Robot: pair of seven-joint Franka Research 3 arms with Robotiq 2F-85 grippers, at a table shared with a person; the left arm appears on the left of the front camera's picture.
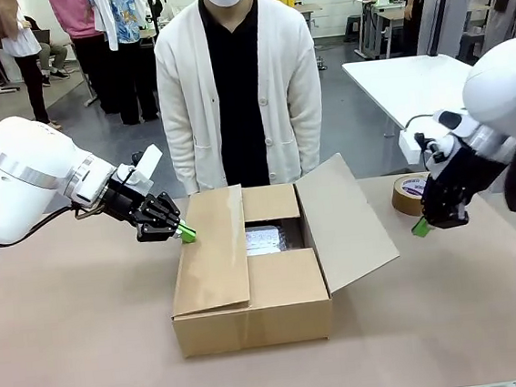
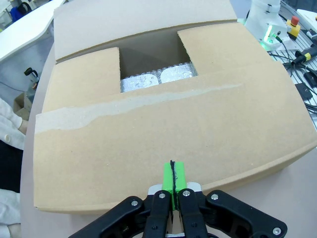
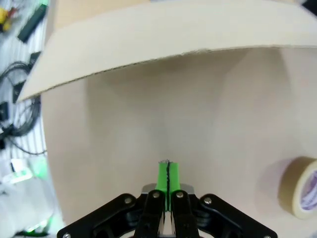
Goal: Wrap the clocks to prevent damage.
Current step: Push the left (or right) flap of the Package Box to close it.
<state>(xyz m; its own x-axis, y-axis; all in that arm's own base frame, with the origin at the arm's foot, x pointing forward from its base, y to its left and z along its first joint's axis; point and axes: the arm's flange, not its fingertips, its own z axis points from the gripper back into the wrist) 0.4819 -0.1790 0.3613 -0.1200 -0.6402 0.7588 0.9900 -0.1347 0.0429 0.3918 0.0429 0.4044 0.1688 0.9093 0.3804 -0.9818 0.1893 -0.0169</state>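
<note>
A brown cardboard box [image 1: 249,295] stands mid-table with its flaps partly folded. Through the gap I see the clocks [image 1: 264,239], whitish crinkly wrapped bundles lying inside; in the left wrist view the clocks [image 2: 156,78] show as two silvery packets. My left gripper [image 1: 186,233] is shut with nothing held, its green tips touching the box's left flap [image 2: 163,134]. My right gripper [image 1: 420,226] is shut and empty, hovering to the right of the raised right flap [image 1: 345,222]. In the wrist views the left gripper [image 2: 173,178] and right gripper [image 3: 168,176] each show pads pressed together.
A brown tape roll [image 1: 411,194] lies on the table at the right, behind my right gripper, also in the right wrist view as the tape roll [image 3: 300,187]. A person in a white cardigan [image 1: 237,86] stands at the far edge behind the box.
</note>
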